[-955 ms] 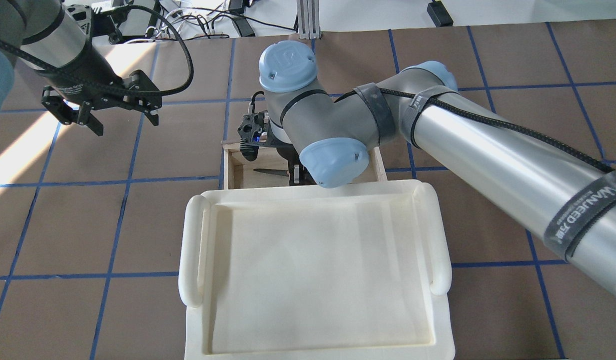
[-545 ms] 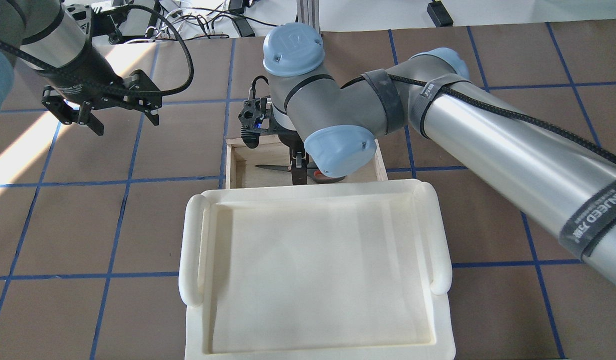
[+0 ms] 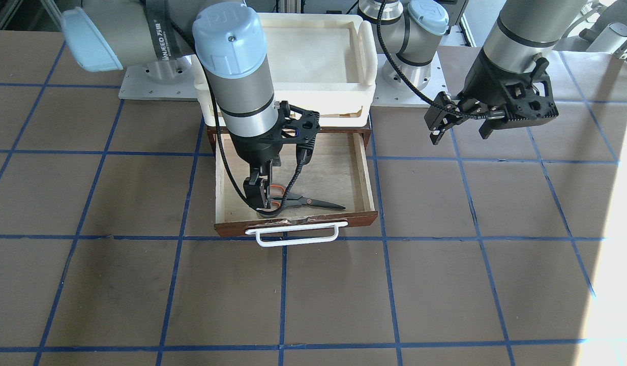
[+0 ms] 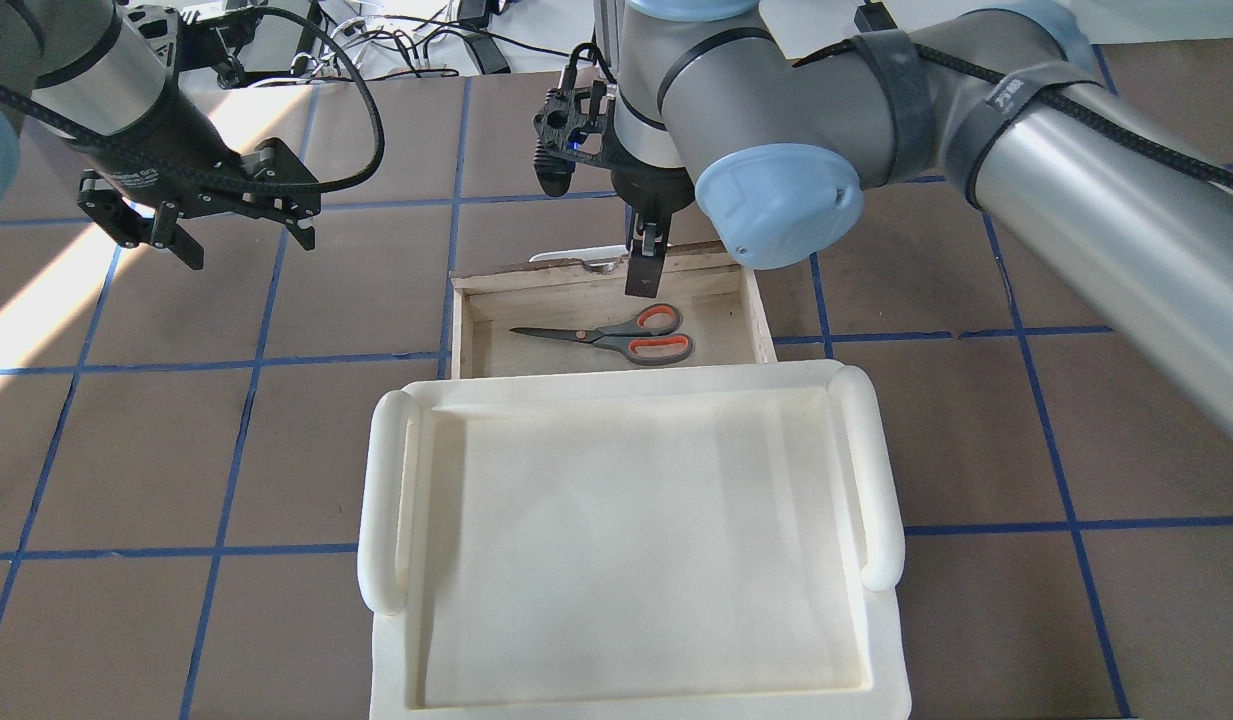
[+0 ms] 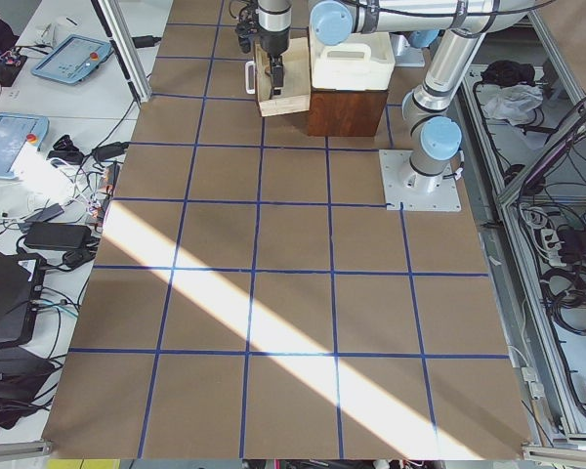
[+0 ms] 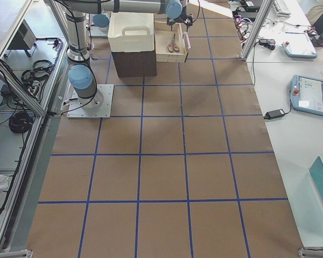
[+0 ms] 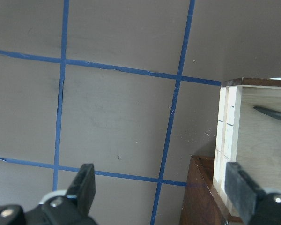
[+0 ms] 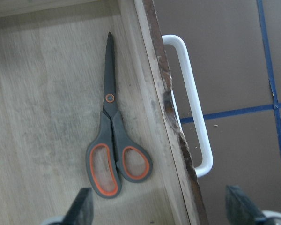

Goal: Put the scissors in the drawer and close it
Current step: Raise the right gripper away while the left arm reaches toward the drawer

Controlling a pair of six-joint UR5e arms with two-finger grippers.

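Note:
The scissors lie flat on the floor of the open drawer, free of any grip, blades pointing to the robot's left. They also show in the front view and the right wrist view. My right gripper is open and empty. It hangs above the orange-looped handles, close to the drawer's dark wood front and white bar handle. My left gripper is open and empty, raised over the table to the left of the drawer.
A cream-white plastic tray sits on top of the dark wooden cabinet that the drawer slides out of. The brown table mat with blue grid lines lies beyond the drawer front.
My right gripper has let go of the scissors, risen out of the drawer and shifted toward the drawer front. The scissors now lie in full view. The left arm has not moved.

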